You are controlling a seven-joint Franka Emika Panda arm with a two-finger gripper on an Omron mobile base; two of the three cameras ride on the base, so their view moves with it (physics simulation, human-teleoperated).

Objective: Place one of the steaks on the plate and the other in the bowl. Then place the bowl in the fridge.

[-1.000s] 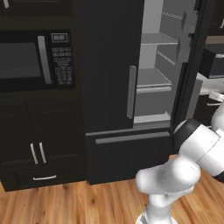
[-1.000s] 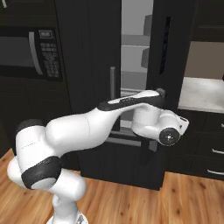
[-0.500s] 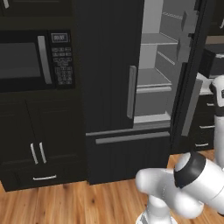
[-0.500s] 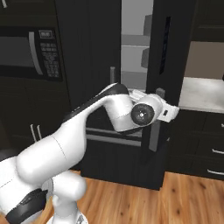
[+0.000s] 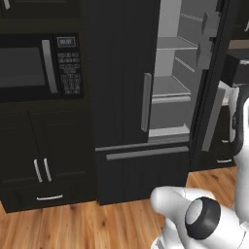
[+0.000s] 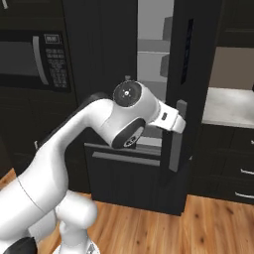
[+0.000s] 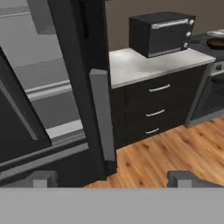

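- Nearest to me in the hand view, the gripper [image 7: 112,178] stands wide, its two blunt grey finger tips [image 7: 42,178] far apart at the bottom with nothing between them.
- Under it I see the floor [image 7: 175,144], warm orange wood planks with visible grain.
- Just ahead, the fridge [image 5: 131,97] stands tall, matte black and flat-fronted; its right door [image 7: 87,78] is swung open and turned edge-on to the hand, with a long grey square-edged handle [image 7: 103,118] running down it.
- The left door [image 5: 121,73] is shut, with its own grey vertical bar, and a bottom drawer [image 5: 141,170] carries a horizontal grey bar.
- Inside I see light grey flat shelves [image 5: 168,87], smooth and bare where visible.
- Right of the fridge, a pale grey smooth counter [image 7: 148,63] sits over three black drawers [image 7: 157,105] with thin silver pulls.
- On that counter stands a boxy black toaster oven [image 7: 159,33] with silver knobs.
- Beyond it, a dark round pan [image 7: 216,42] rests on a stove at the edge.
- Left of the fridge, a built-in black microwave [image 5: 34,65] has a keypad [image 5: 68,68]; its lettering is too small for me to read.
- I cannot find the steaks or the bowl from here.
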